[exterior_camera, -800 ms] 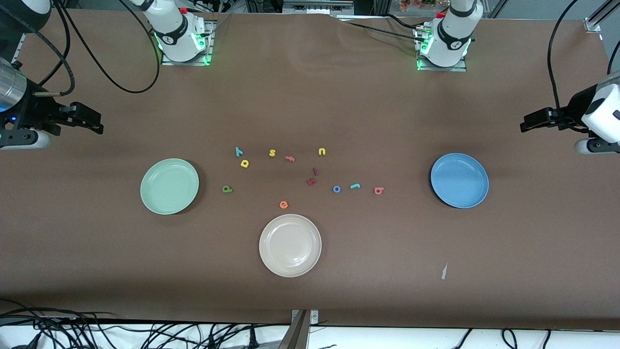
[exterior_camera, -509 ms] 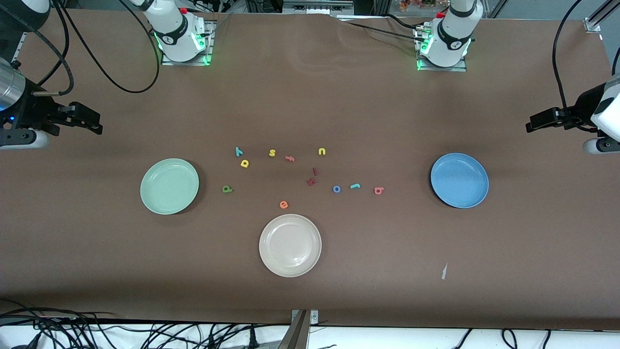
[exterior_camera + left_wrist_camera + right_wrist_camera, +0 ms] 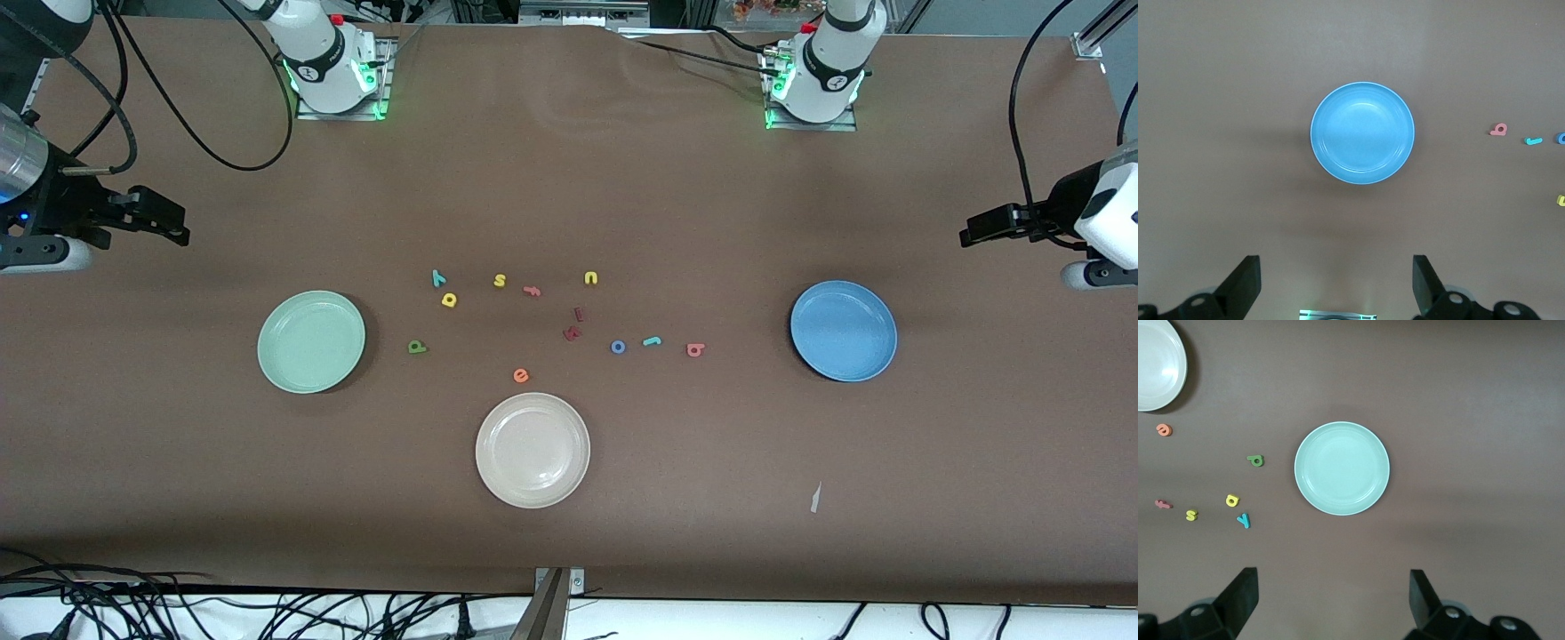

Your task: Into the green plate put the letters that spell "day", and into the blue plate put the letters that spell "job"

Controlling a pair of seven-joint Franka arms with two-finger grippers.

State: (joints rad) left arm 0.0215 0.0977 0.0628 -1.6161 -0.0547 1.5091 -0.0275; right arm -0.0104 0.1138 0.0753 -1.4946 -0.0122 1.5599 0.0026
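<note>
- At the desk's two o'clock edge in the front view, the left tool [image 3: 974,233] hovers over bare desk with its fingers spread and nothing between them. It has only drifted a little outward and back over the last second.
- The right tool [image 3: 174,226] hangs over the ten o'clock edge, also spread and empty, and has barely stirred; that arm waits.
- No letter has moved. The green d [image 3: 417,347], yellow a [image 3: 449,300] and teal y [image 3: 438,278] lie at three o'clock of the green plate [image 3: 268,345], well apart from it.
- The blue o [image 3: 618,347], teal j [image 3: 653,340] and pinkish b [image 3: 695,349] sit in a row at nine o'clock of the blue plate [image 3: 802,331].
- Both plates are empty, so sorting seems not yet begun; the small shift looks like settling before a first reach.
</note>
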